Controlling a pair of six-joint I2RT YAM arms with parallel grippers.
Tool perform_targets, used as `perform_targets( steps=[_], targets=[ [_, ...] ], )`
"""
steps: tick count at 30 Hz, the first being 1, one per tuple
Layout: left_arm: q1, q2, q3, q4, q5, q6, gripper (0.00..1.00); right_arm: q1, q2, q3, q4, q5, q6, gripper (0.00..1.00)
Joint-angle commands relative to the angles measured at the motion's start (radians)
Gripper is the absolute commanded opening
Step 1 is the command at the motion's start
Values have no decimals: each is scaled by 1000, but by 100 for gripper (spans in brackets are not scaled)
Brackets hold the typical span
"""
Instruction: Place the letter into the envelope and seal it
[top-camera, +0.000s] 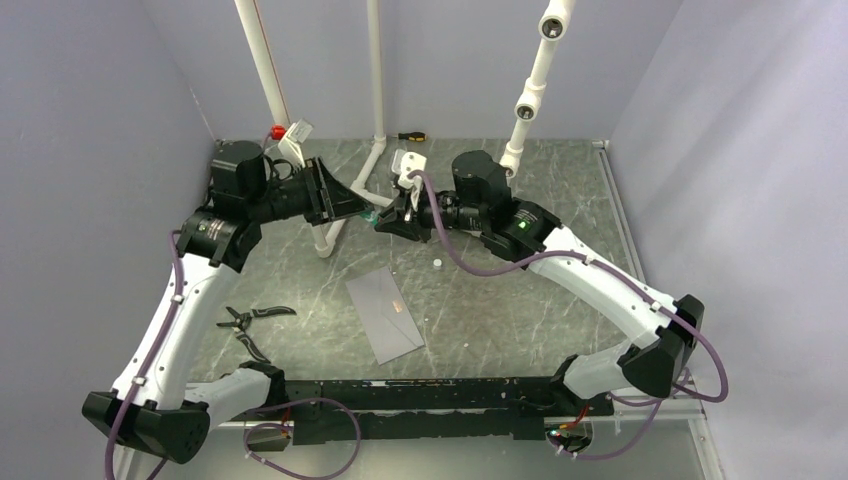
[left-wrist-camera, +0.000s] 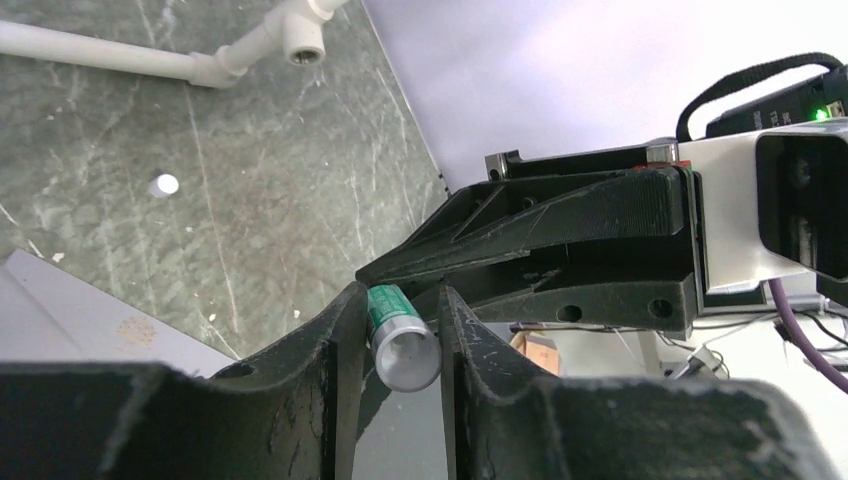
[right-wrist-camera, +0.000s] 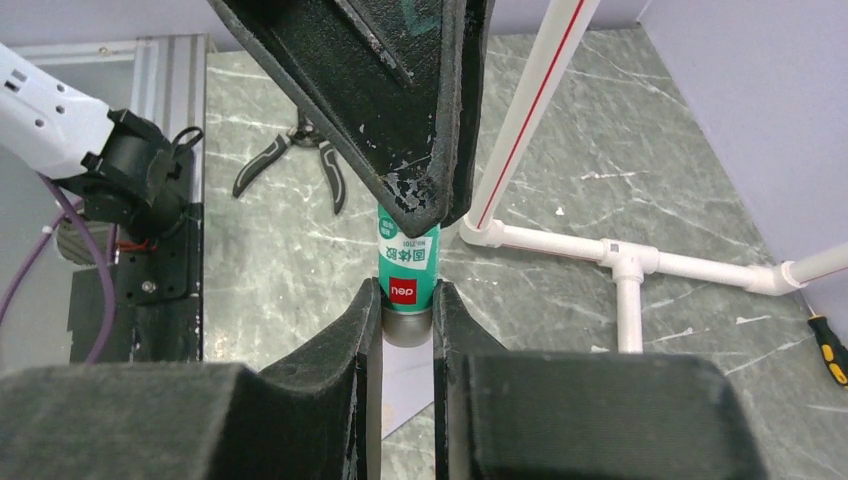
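A green glue stick (top-camera: 373, 215) hangs in the air between both arms at the back of the table. My left gripper (top-camera: 363, 208) is part open around one end; its silver end (left-wrist-camera: 405, 350) sits between the left gripper's (left-wrist-camera: 400, 297) two dark fingers. My right gripper (top-camera: 390, 222) is shut on the other end, the labelled green tube (right-wrist-camera: 408, 262) pinched between the right gripper's (right-wrist-camera: 408, 292) tips. The pale grey envelope (top-camera: 385, 316) lies flat on the table below, nearer the arm bases, with a corner (left-wrist-camera: 90, 320) in the left wrist view. The letter is out of view.
Black pliers (top-camera: 252, 320) lie at the left. A white pipe frame (top-camera: 340, 215) stands at the back centre, a screwdriver (top-camera: 410, 135) behind it. A small white cap (top-camera: 437, 263) rests on the table right of the envelope. Grey walls close in on three sides.
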Motion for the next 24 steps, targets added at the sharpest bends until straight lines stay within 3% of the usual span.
perform_targets(
  steps=[1, 6, 9, 20, 24],
  targets=[
    [-7, -27, -13, 78, 166, -56, 34, 0, -24, 27, -17, -23, -72, 0],
    [-7, -28, -29, 53, 182, -33, 52, 0, -12, 48, -52, -34, -97, 0],
    [-7, -25, -39, 46, 191, -23, 53, 0, -9, 55, -57, -46, -102, 0],
    [-11, -31, -52, -28, 182, 67, 36, 0, 35, 128, -99, -106, -114, 0],
    [-11, -32, -51, -46, 177, 92, 16, 0, 43, 138, -114, -106, -118, 0]
  ],
)
